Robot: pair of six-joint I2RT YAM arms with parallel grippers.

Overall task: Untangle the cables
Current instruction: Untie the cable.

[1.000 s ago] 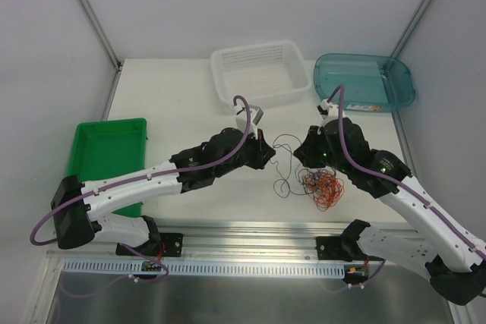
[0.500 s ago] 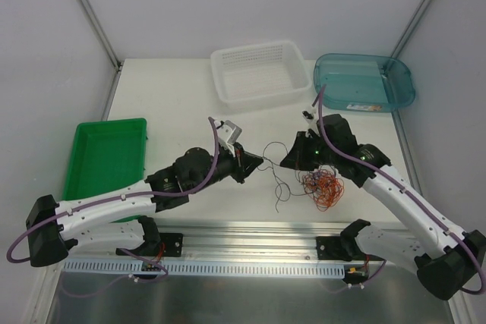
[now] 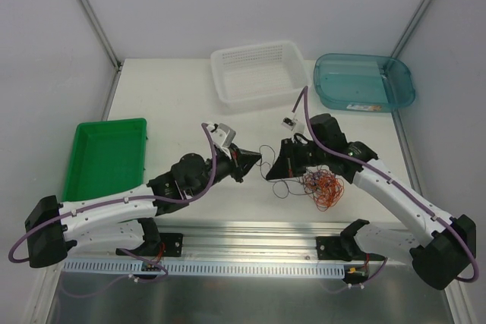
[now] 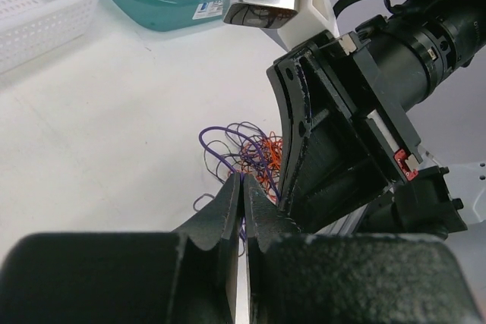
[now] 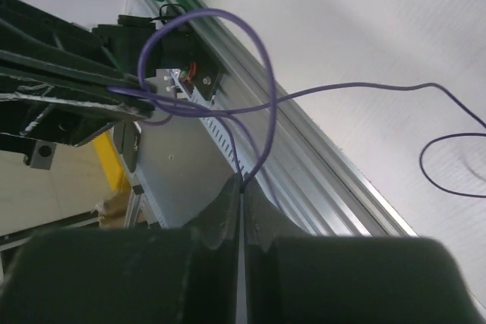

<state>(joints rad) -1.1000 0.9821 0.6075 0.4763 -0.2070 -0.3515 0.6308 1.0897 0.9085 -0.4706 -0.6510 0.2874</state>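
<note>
My left pincer (image 4: 241, 187) is pressed together on a hair-thin violet strand (image 5: 270, 96); a sliver of it shows in the seam between my smooth, black, wedge-shaped fingers. My right pincer (image 5: 241, 184) is pinched shut on that same strand, which leaves its tips in a tall springy loop, crosses itself and runs over to the tip of the left pincer. From above, the two pincers point at each other, tips just apart, near the middle of the matte white desk (image 3: 167, 96). The rest of the cables (image 3: 323, 186) lie on the desk as a curly nest of fine orange, red and dark wires, just beside my right forearm, with loose dark loops trailing out toward the pincers. At the far edge sit a white plastic basket (image 3: 258, 73) with perforated mesh walls and a translucent teal tub (image 3: 364, 81) with rounded corners. A glossy green rectangular tray (image 3: 106, 153) lies at my left.
</note>
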